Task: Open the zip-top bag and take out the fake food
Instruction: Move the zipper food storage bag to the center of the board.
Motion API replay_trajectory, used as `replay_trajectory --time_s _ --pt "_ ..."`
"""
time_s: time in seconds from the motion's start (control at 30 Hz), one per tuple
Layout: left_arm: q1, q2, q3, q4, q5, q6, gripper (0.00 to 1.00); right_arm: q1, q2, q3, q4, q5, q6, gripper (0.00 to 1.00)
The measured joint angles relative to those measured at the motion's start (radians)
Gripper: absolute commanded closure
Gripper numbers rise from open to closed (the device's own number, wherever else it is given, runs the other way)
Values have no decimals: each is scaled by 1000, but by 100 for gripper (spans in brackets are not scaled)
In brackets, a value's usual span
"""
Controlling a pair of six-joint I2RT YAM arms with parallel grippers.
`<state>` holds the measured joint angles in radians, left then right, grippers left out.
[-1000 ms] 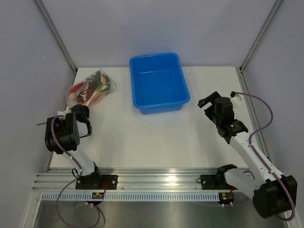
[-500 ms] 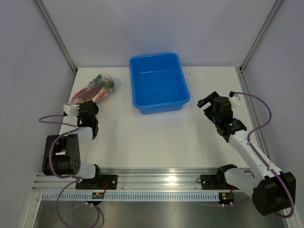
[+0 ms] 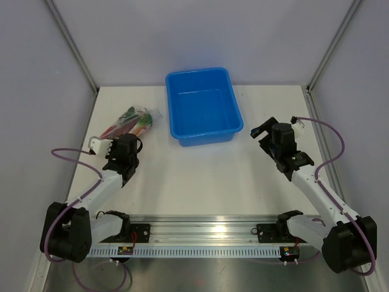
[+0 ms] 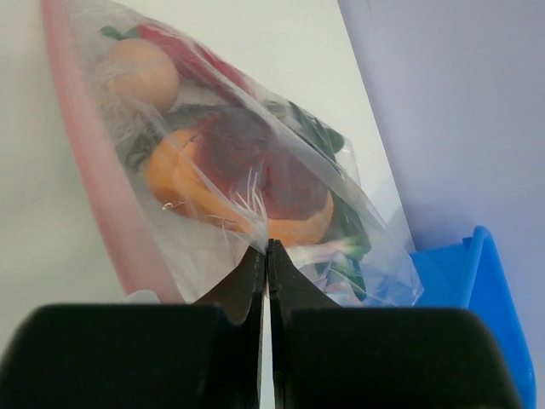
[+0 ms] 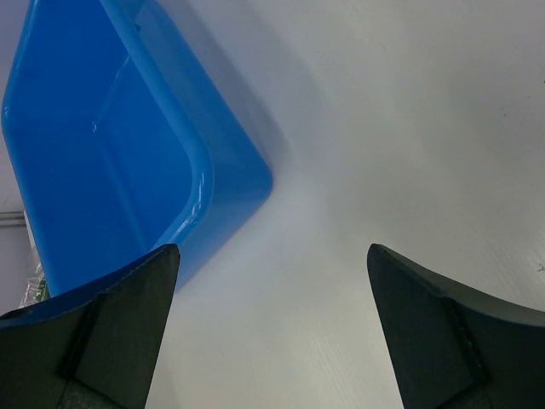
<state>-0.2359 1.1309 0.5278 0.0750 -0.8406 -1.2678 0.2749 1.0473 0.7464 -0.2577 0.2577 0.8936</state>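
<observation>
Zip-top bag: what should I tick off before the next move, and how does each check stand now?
1. Left claw gripping the zip-top bag: ok, shut on a pinch of its clear film.
2. Pinch placed on the pink zip strip: not ok, it sits on the side film beside the strip.
3. Bag mouth open: cannot tell; the strip looks like one flat band, with no gap visible.
4. Right claw ready to help: ok, open and empty, beside the blue tub, well apart from the bag.
5. Fake food contained: ok, the pieces seen lie inside the bag.
</observation>
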Motion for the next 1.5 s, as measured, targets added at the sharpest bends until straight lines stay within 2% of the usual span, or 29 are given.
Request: replay_trajectory --time_s 0.4,0.67,0.93,1.13,1.33,1.5 --pt "-229 -74 1 -159 -96 -29 100 0 21 0 13 -44 -3 1" --pt "-334 -140 33 -324 -122 -50 100 0 56 0 94 -191 -62 1" --pt "-357 -275 38 -440 -97 -19 100 0 112 0 195 -388 -112 0" --pt "-361 -369 14 -434 -93 58 100 21 168 -1 278 -482 -145 1" --pt "-361 -402 -48 -355 -55 113 100 38 286 29 277 -474 -159 1" --pt "-361 -395 -48 -335 -38 144 100 41 292 68 224 -372 -183 1"
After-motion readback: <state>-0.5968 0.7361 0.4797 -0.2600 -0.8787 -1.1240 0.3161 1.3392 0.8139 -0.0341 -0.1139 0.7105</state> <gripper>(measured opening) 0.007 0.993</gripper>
